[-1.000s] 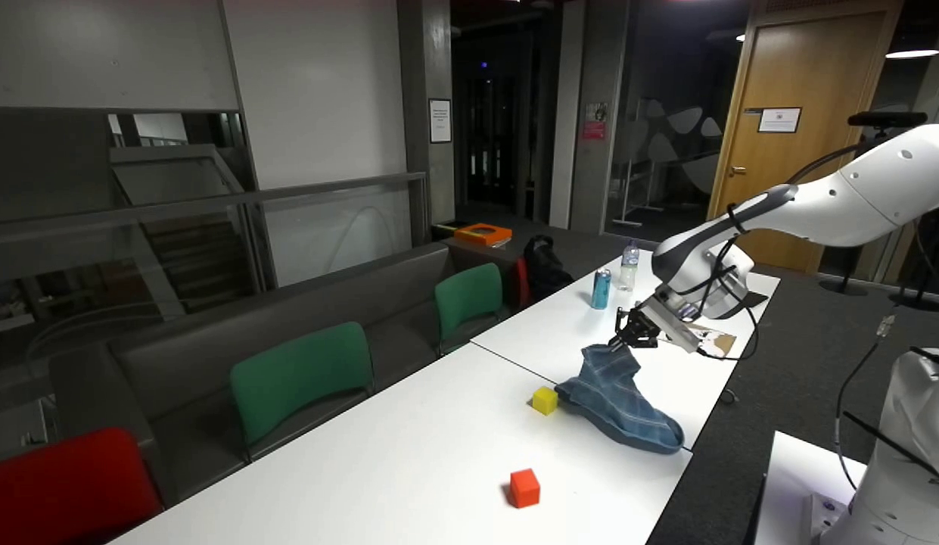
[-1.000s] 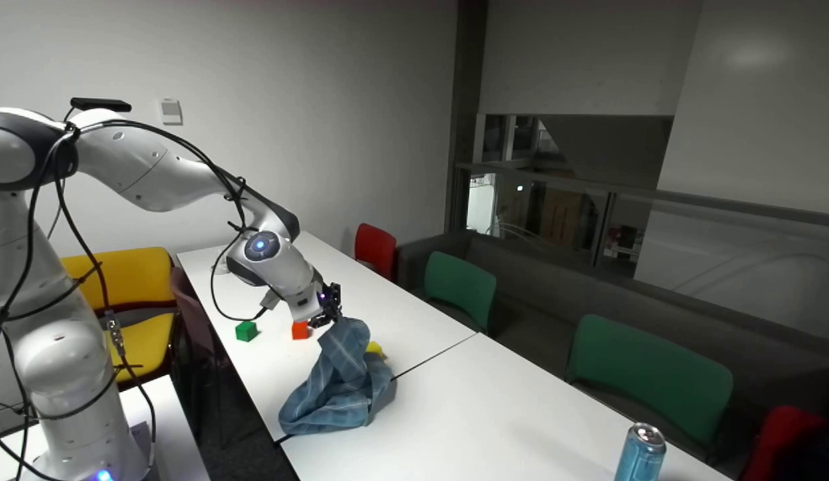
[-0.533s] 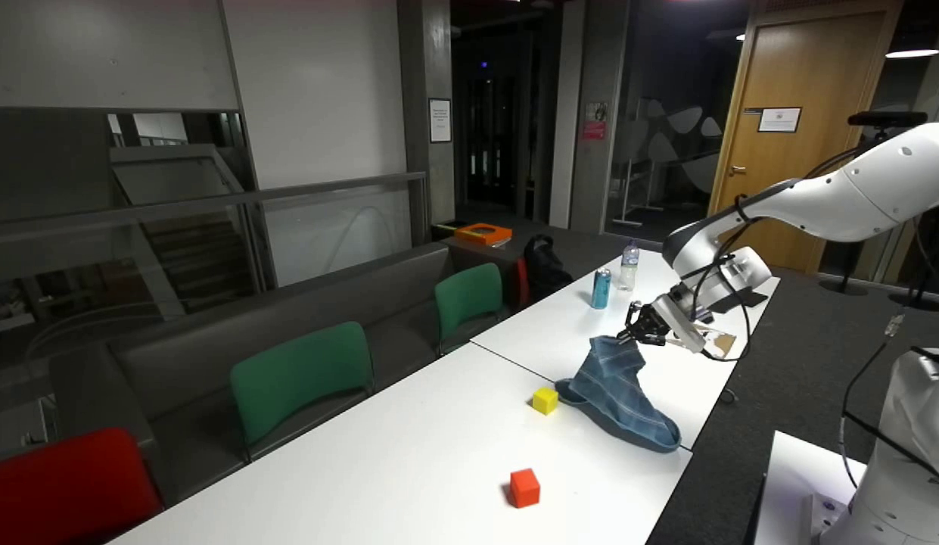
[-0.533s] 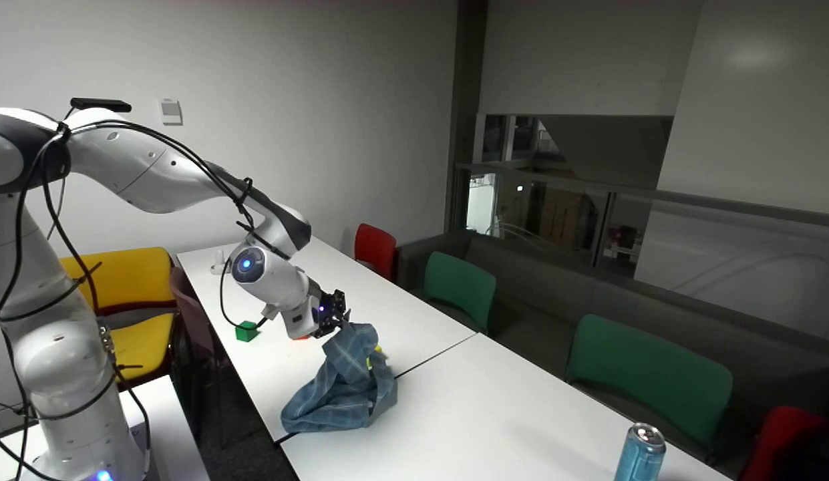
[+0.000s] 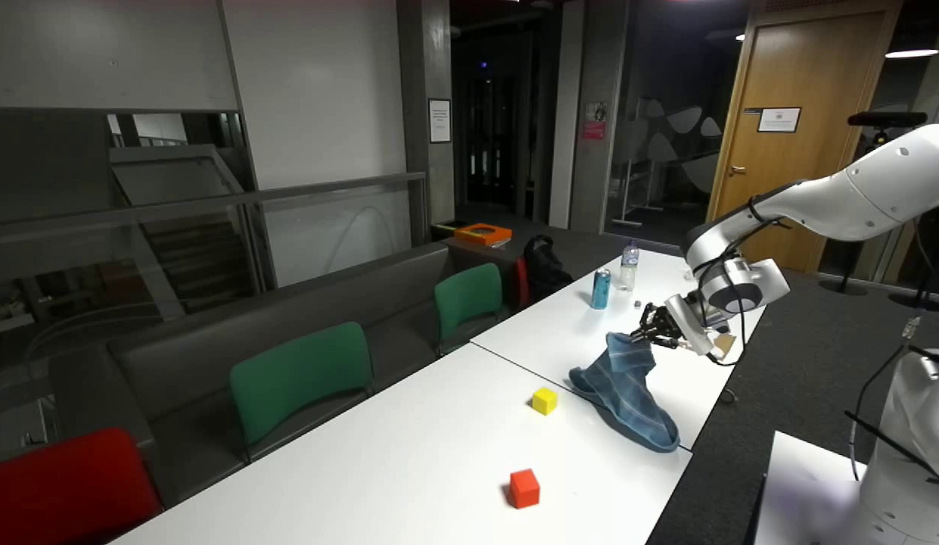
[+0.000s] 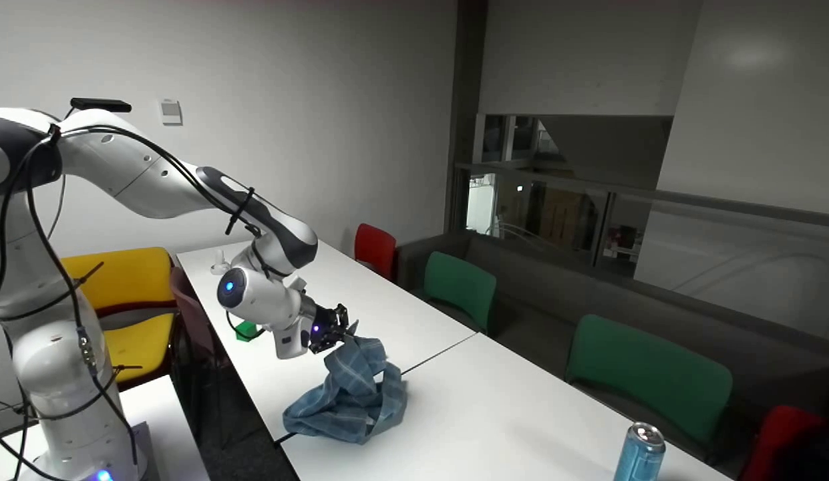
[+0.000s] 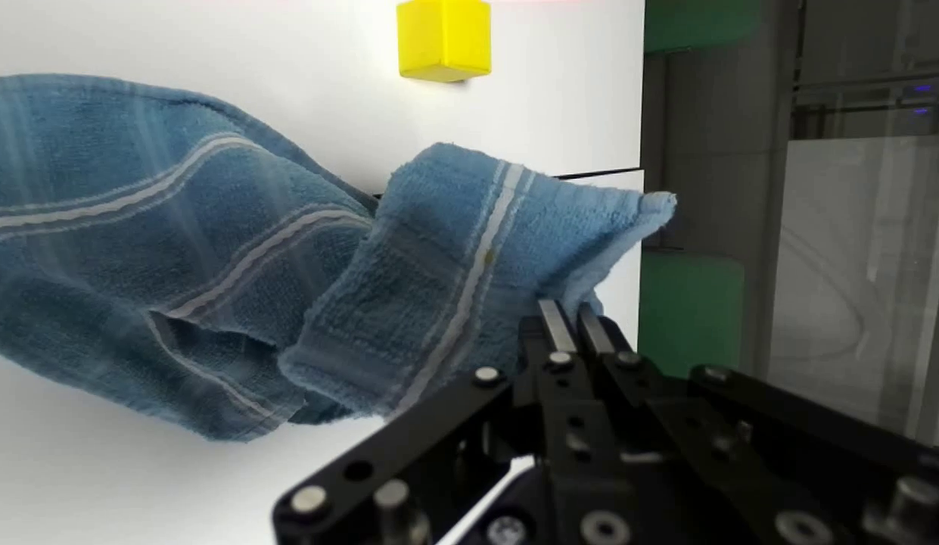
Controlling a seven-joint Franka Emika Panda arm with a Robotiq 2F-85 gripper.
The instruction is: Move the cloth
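The cloth [image 7: 325, 265] was a rough, matt towelling, thick with nap and crossed by pale woven stripes. The gripper [image 7: 567, 305] mixed dull black parts with polished metal pins and bright, smooth metal fingertips [image 7: 557, 325]. The robot arm [image 6: 147, 187] wore a glossy white shell, and from where I stood the tabletop [image 5: 408, 424] looked smooth with a faint sheen. The yellow block [image 7: 443, 42] and red block [image 5: 524, 489] looked smooth-faced, the drink can [image 6: 638, 457] shiny metal, the bottle [image 5: 628, 274] clear plastic, a green chair [image 6: 648, 367] smooth plastic, the door [image 5: 825, 83] smooth wood and the wall [image 6: 320, 133] flat and matt
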